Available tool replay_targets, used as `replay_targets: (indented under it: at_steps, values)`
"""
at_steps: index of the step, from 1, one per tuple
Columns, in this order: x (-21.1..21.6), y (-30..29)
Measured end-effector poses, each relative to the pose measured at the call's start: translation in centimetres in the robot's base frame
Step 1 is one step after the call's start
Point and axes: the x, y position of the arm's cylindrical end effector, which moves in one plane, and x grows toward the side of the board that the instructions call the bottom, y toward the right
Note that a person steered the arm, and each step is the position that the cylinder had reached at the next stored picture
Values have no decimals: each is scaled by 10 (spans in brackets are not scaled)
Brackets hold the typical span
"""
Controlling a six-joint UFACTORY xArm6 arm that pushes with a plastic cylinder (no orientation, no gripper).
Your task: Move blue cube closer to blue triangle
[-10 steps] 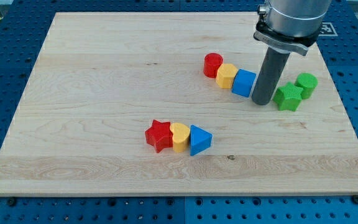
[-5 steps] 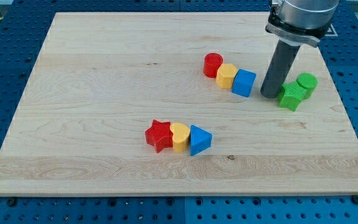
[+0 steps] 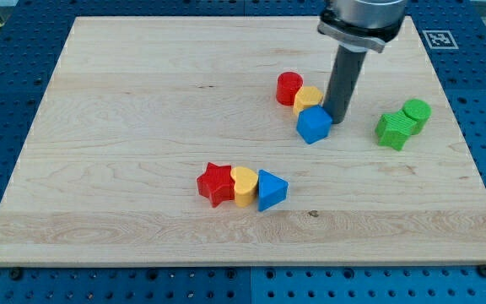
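The wooden worktop (image 3: 99,127) carries all the blocks. My tip (image 3: 338,117) is pressed against the far right side of the blue cube (image 3: 314,125); no claw is fitted. The blue triangle (image 3: 271,190) is seen nearer, to the cube's left, well apart.

Red cylinder (image 3: 289,87) touching yellow block (image 3: 308,99), upper centre-right. Red star (image 3: 215,184) touching yellow heart (image 3: 243,185), lower centre. Green star (image 3: 392,130) against green cylinder (image 3: 416,113), right. Wooden table (image 3: 142,101).
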Motion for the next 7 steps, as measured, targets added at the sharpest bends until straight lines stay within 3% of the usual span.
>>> replay_targets:
  at_steps: [3,7]
  values:
    - [10,-55]
    - [46,-78]
